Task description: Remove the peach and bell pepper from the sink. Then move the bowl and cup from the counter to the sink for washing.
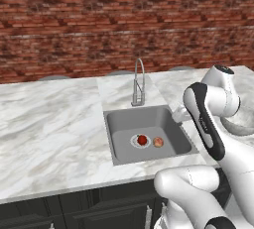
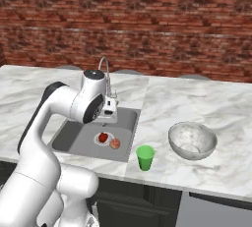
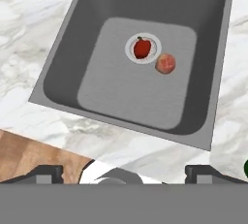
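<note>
Steel makes up the sink (image 3: 63, 80), a square grey basin with rounded corners and a flat matte floor, sunk into the bench (image 1: 49, 129), which is white marble run through with grey veins above dark cabinets. On the sink floor a round pale drain ring (image 3: 130, 49) carries the bell pepper (image 3: 142, 48), dark red, glossy and a little lumpy, with a tiny stem on top. The peach (image 3: 165, 63), a smooth pale orange-pink ball with a reddish blush, lies on the sink floor just beside the pepper, touching the drain ring's edge. A tall arched chrome faucet (image 1: 138, 86) rises from the marble at the sink's far rim.

On the bench to the right of the sink stands the cup (image 2: 145, 157), a small bright green tumbler flaring slightly at the rim, near the sink's front corner. Farther right of the sink sits the bowl (image 2: 192, 141), wide, round and silvery-grey, mottled whitish inside.

The pincer (image 3: 124, 172) hangs above the sink's near edge, its two dark tips spread wide apart and holding nothing. A rough red brick wall (image 2: 147, 19) stands behind the sink.
</note>
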Tool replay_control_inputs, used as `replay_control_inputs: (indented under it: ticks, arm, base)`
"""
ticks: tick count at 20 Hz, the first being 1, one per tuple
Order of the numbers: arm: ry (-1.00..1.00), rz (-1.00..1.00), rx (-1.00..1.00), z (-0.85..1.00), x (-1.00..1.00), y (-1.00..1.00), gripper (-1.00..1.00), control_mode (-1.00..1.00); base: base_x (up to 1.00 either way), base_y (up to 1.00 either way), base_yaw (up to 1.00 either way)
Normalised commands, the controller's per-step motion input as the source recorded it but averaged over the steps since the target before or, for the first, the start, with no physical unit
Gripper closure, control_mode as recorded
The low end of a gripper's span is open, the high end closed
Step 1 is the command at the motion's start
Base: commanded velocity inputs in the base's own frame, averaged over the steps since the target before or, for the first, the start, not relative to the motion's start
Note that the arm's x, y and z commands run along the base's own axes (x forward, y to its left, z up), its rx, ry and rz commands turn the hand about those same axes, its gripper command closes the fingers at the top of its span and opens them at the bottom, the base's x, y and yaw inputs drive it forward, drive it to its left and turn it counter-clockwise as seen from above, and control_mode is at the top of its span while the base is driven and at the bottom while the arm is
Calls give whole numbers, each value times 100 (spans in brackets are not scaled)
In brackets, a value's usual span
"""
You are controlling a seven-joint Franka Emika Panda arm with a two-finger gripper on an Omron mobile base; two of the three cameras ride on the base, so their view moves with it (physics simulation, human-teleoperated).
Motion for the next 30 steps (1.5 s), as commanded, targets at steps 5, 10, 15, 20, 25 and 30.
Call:
replay_control_inputs:
  ticks: [5,10,15,20,25,30]
  arm:
    - [-6,15,2,-29,0,0,-100,-100]
    - [-1,5,0,-27,9,7,-100,-100]
    - [0,0,0,-21,19,9,-100,-100]
    - [-2,1,3,-17,18,7,-100,-100]
    - [0,1,5,-17,14,7,-100,-100]
    - [0,1,4,-19,17,10,-100,-100]
  base:
    - [0,0,0]
    - [0,0,0]
    - [0,0,0]
    - [0,0,0]
    - [0,0,0]
    - [0,0,0]
